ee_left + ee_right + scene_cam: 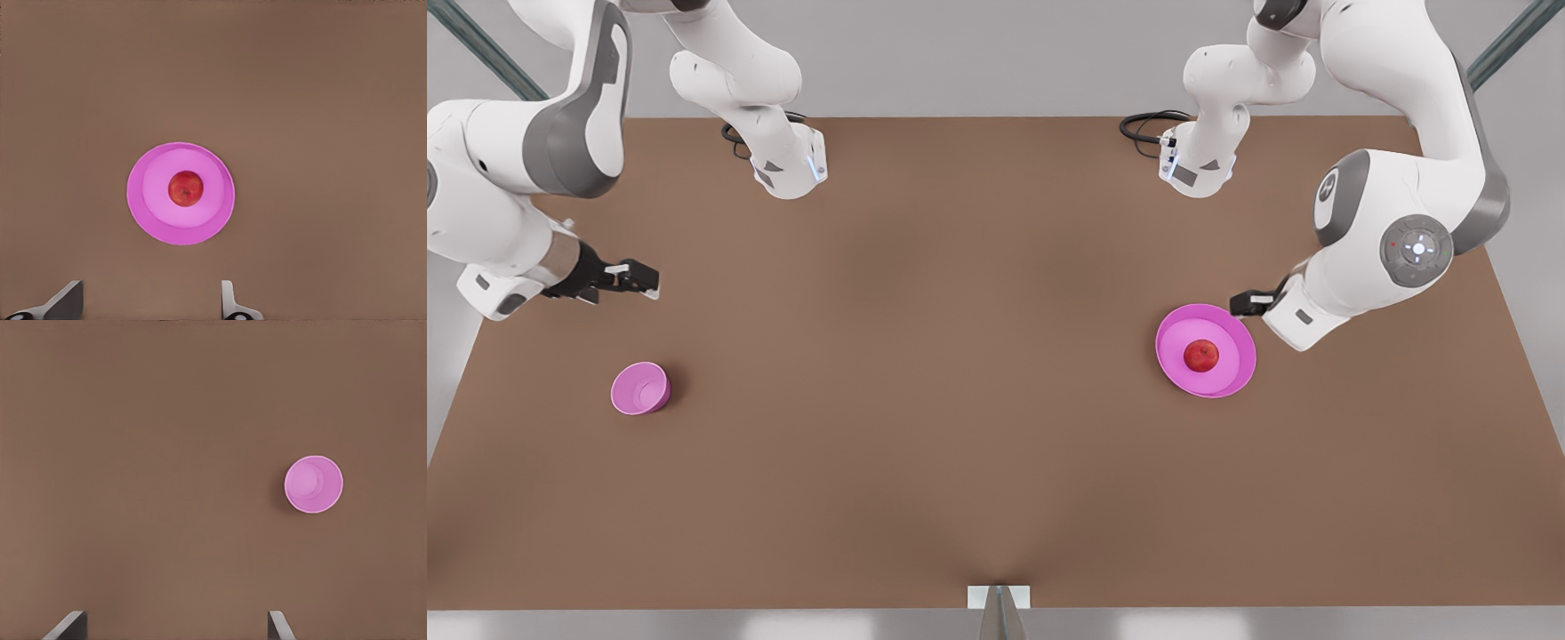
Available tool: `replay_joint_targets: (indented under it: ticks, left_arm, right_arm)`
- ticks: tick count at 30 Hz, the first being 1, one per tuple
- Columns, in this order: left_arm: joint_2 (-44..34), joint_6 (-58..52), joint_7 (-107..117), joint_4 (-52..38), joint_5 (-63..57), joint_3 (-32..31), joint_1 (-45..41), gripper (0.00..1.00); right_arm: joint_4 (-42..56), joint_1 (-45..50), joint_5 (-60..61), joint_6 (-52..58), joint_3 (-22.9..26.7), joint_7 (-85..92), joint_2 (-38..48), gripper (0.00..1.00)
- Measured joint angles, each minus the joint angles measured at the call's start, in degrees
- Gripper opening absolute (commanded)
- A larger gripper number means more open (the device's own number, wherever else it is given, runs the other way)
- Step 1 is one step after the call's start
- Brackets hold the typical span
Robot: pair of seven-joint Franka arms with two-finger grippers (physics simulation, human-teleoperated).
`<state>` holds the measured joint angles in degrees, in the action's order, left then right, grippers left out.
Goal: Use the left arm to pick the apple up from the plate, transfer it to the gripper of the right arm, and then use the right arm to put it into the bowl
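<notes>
The red apple [1201, 356] [185, 188] lies in the middle of the wide pink plate [1227, 378] [147, 213] on the front view's right. My left gripper [1238, 304] [148, 310] hovers just beyond the plate's far right rim, open and empty, above table height. The small deep pink bowl [640, 388] [313, 485] stands on the front view's left. My right gripper [639, 279] [173, 628], on the arm with the silver cuff, hangs above the table behind the bowl, open and empty.
The brown table [960, 400] stretches wide between bowl and plate. Both arm bases [791, 164] [1196, 164] stand at the back edge with black cables [1152, 124] beside them. A small white mount [999, 600] sits at the front edge.
</notes>
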<state>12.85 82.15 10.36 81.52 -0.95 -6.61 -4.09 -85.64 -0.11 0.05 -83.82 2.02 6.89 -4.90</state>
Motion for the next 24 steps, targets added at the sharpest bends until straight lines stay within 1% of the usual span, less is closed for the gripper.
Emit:
replay_joint_targets:
  ticks: [2,6,9,12,17,20,24]
  left_arm:
    - [0.17,0.63,0.13,1.02,-0.04,0.48,-0.03,1.0]
    - [8.79,5.9,0.35,2.07,-0.02,0.7,0.88,1.0]
    - [10.94,13.25,0.44,8.45,0.21,0.78,2.0,1.0]
    - [10.86,22.45,0.53,17.21,0.25,1.46,1.97,1.0]
    - [8.93,35.94,-0.3,28.2,0.06,1.59,1.55,1.0]
    - [7.74,40.92,-1.24,32.82,-0.06,1.6,1.54,1.0]
    - [7.12,44.7,-2.2,35.72,-0.03,1.53,1.31,1.0]
  right_arm:
    - [-0.06,-0.04,-0.07,-0.32,-0.04,0.25,-0.03,1.0]
    - [-0.11,0.18,-0.13,-0.7,-0.1,0.71,-0.07,1.0]
    - [-0.26,0.32,-0.16,-0.86,-0.09,0.98,-0.08,1.0]
    - [-0.25,0.33,-0.16,-0.98,-0.1,1.2,-0.2,1.0]
    - [-0.25,0.28,-0.05,-1.19,-0.1,1.5,-0.42,1.0]
    - [-0.28,0.42,-0.01,-1.33,-0.1,1.64,-0.66,1.0]
    - [-0.38,0.85,0.0,-1.51,-0.2,1.8,-0.81,1.0]
